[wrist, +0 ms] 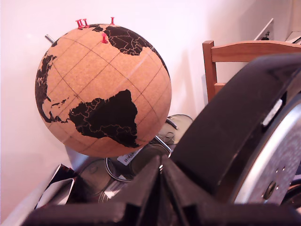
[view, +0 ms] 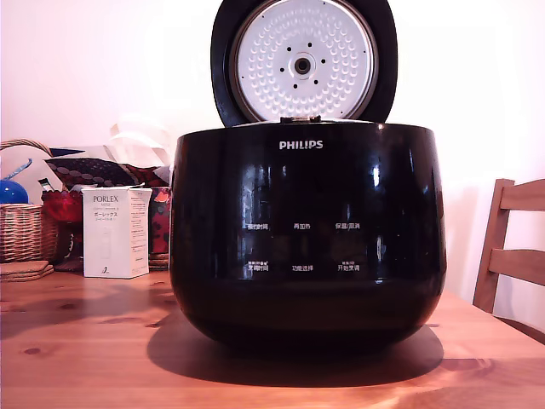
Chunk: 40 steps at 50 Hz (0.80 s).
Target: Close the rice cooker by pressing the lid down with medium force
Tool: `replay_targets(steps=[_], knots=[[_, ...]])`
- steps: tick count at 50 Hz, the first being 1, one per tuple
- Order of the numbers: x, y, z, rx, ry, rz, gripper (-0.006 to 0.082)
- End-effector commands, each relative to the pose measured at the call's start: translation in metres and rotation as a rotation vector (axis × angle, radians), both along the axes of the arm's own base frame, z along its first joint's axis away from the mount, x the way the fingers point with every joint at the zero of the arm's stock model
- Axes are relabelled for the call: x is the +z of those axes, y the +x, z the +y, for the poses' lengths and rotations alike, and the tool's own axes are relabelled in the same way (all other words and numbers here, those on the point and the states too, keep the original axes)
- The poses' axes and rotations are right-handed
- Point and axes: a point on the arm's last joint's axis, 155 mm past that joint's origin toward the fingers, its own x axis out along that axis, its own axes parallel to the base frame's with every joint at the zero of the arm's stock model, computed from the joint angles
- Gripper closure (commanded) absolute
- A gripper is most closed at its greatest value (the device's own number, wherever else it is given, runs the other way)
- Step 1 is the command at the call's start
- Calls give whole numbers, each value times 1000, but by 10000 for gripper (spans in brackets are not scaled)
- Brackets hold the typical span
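Note:
The rice cooker (view: 306, 230) is a big glossy black pot on the wooden table, filling the middle of the exterior view. Its lid (view: 304, 60) stands open and upright behind the body, with the dimpled silver inner plate facing the camera. No arm shows in the exterior view. In the wrist view, the lid's thick black rim (wrist: 235, 122) and a strip of the silver plate (wrist: 277, 165) run close past my gripper (wrist: 161, 165). The two dark fingers meet at their tips with nothing between them, just beside the lid's rim.
A white PORLEX box (view: 116, 232), a wicker basket (view: 25, 228) and patterned bags stand at the exterior view's left. A wooden chair (view: 511, 247) is at its right. In the wrist view, a cork globe (wrist: 101, 89) with red pins and metal lids sit behind the cooker.

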Motion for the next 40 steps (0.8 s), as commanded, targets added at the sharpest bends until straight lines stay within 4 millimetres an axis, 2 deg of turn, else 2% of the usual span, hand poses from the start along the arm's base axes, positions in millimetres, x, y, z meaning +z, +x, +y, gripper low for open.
replay_targets(steps=[1,18,27,40], knots=[[-31,-3,-11,-38,33,81,788],[-46,-16,-13,-80,50,157,788],[-28,-2,-13,-44,24,68,788],[-14,10,-8,-5,36,-23,788]])
